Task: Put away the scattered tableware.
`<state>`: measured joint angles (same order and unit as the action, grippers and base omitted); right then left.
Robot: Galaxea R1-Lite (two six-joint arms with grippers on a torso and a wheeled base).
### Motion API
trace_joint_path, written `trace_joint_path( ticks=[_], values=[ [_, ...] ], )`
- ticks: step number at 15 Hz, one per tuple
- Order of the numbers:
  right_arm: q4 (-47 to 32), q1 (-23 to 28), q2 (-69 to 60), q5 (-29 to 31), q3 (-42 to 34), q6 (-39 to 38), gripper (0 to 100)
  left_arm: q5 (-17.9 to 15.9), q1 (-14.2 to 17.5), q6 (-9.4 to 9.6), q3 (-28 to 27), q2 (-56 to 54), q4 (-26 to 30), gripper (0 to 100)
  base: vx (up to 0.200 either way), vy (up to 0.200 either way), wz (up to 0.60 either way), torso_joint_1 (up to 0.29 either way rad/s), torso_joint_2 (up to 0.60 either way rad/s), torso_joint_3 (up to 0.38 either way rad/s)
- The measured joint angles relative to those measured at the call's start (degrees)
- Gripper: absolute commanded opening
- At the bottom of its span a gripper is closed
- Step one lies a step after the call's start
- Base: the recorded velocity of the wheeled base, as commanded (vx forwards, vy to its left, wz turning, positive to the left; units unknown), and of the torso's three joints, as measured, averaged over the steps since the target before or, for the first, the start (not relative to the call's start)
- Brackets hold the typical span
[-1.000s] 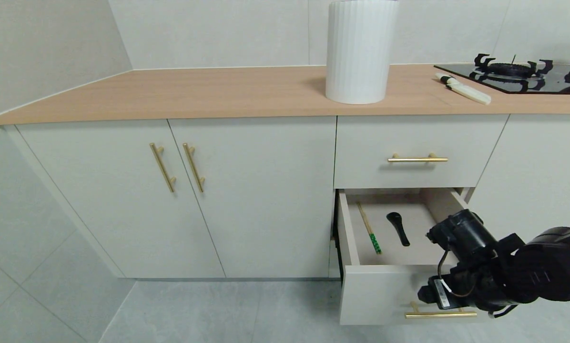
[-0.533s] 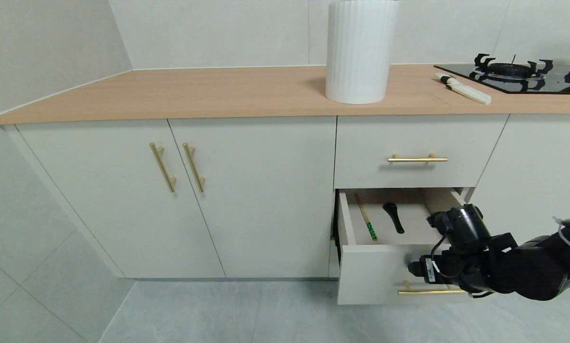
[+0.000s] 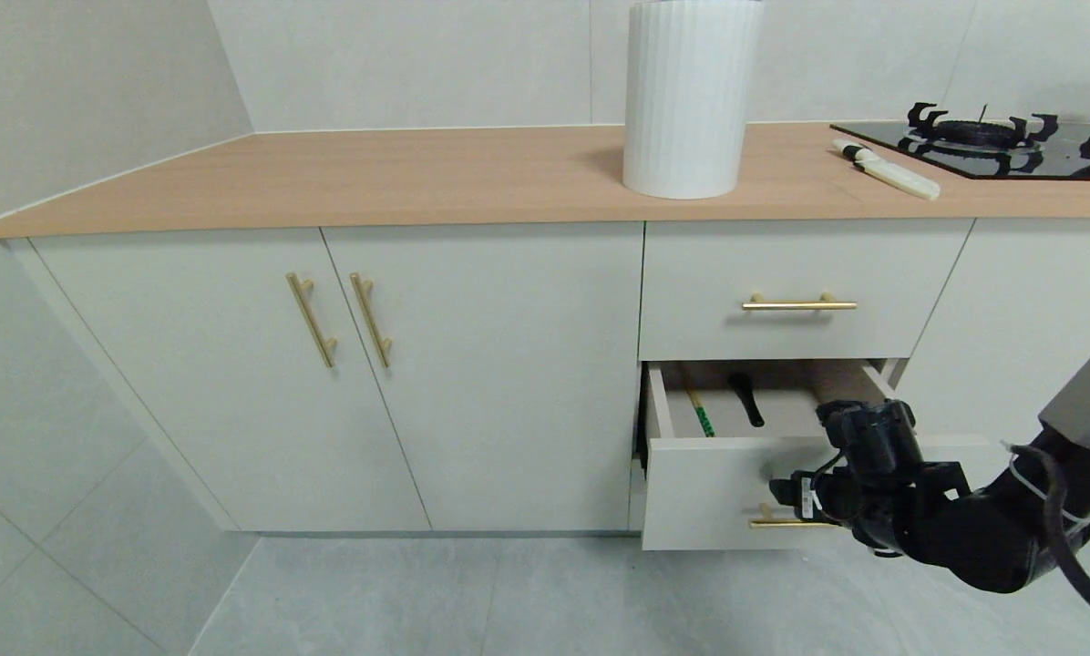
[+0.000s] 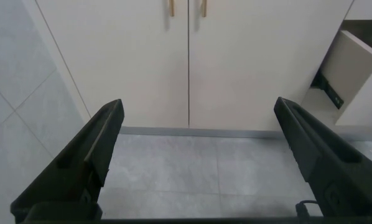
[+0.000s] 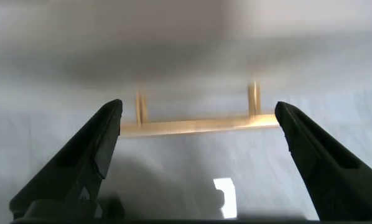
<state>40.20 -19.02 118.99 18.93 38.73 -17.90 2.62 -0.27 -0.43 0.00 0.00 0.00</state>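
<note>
Head view: the drawer [image 3: 718, 487] has slid partway in, with the right gripper [image 3: 814, 501] held low against its front. Inside lie one black spoon [image 3: 747, 405] and green-tipped chopsticks [image 3: 702, 419]. One knife [image 3: 887, 170] lies on the counter [image 3: 417, 182].
Left wrist view: the left gripper [image 4: 198, 109] has its fingers spread, over the floor [image 4: 192, 168].
Right wrist view: the fingers are spread either side of one gold handle [image 5: 198, 126].
</note>
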Motion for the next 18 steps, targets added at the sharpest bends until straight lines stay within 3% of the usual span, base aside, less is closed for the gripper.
trace_joint_path(
  ticks=[10, 14, 18],
  values=[
    [33.3, 2.0, 13.5, 1.6, 1.3, -1.1, 100, 0.0, 0.0, 0.00, 0.0, 0.0, 0.0, 100, 0.000, 0.000, 0.00, 0.000, 0.00, 0.000],
    [39.8, 4.3, 19.0, 2.7, 5.9, -1.1, 100, 0.0, 0.0, 0.02, 0.0, 0.0, 0.0, 100, 0.000, 0.000, 0.00, 0.000, 0.00, 0.000],
    [40.3, 6.1, 22.6, 3.9, 10.0, -1.1, 100, 0.0, 0.0, 0.00, 0.0, 0.0, 0.0, 100, 0.000, 0.000, 0.00, 0.000, 0.00, 0.000]
  ],
)
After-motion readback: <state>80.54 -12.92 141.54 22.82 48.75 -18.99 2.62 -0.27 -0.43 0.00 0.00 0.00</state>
